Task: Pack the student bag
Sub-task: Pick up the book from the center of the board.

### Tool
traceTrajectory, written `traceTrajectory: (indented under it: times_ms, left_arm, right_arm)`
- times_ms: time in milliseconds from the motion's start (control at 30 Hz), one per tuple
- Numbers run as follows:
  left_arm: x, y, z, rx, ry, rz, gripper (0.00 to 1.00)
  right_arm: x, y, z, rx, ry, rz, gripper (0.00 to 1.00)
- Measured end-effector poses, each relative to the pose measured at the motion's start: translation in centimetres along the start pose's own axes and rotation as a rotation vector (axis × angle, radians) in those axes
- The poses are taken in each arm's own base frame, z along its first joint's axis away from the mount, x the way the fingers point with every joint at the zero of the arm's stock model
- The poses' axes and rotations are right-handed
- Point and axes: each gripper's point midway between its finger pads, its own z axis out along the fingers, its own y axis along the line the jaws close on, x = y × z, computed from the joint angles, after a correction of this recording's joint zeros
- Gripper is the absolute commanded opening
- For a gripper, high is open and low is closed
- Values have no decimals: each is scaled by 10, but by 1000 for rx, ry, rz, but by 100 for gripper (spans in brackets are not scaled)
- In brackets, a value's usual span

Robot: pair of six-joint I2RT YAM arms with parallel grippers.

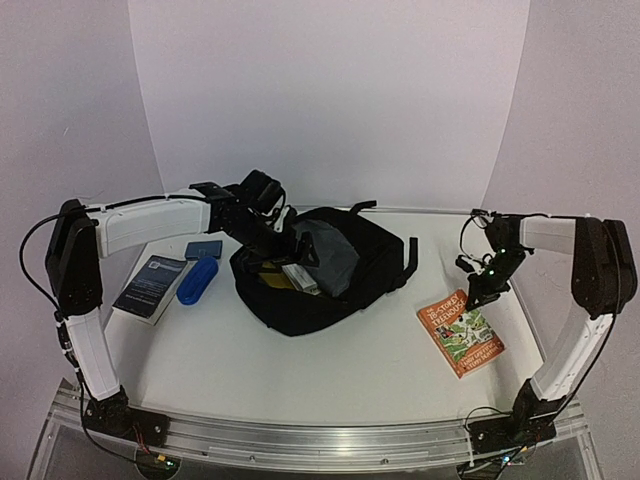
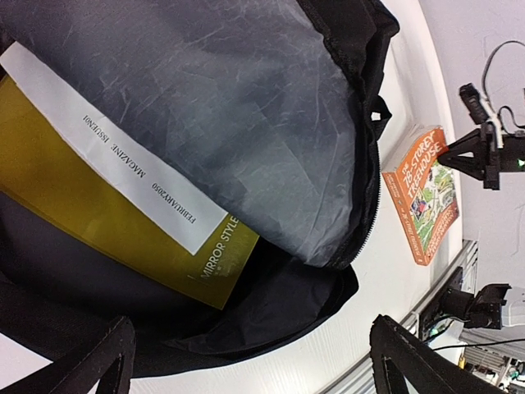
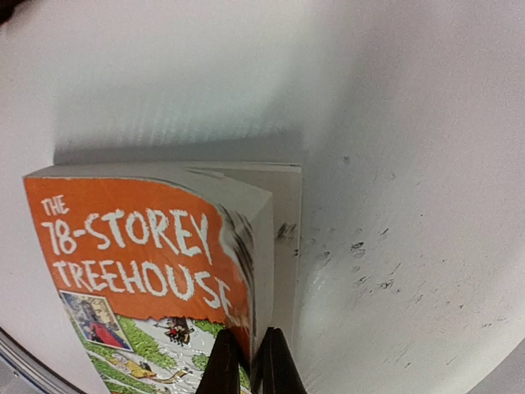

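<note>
White table, student bag below left hand spread wide, right hand clamped together at orange book

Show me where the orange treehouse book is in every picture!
Top external: orange book lower right.
Left wrist: right side, beyond the student bag.
Right wrist: lower left, close up.
Shared landmark: right claw at the book's edge.

High behind me, one camera overlooks the worktop; my wrist views sit close, both catching the orange book.
</note>
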Motion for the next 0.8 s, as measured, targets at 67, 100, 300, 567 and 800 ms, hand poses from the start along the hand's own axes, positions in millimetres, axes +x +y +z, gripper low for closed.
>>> traceTrajectory:
  times_ms: [67, 100, 300, 567, 800]
  left_arm:
    - [0, 0, 0, -2, -2, 2, 100]
    - [0, 0, 0, -3, -3, 3, 100]
    - [-7, -12, -6, 35, -14, 54, 100]
    - [-33, -74, -18, 218, -65, 268, 100]
    - [-19, -127, 5, 405, 9, 430, 100]
  right_arm:
    - [-5, 7, -8, -12, -35, -16, 0]
    - [-8, 12, -12, -23, -56, -24, 0]
    - [-20, 37, -47, -92, -181, -83, 0]
    - [-33, 75, -105, -145, -336, -242, 0]
    - [-31, 119, -164, -161, -490, -401, 0]
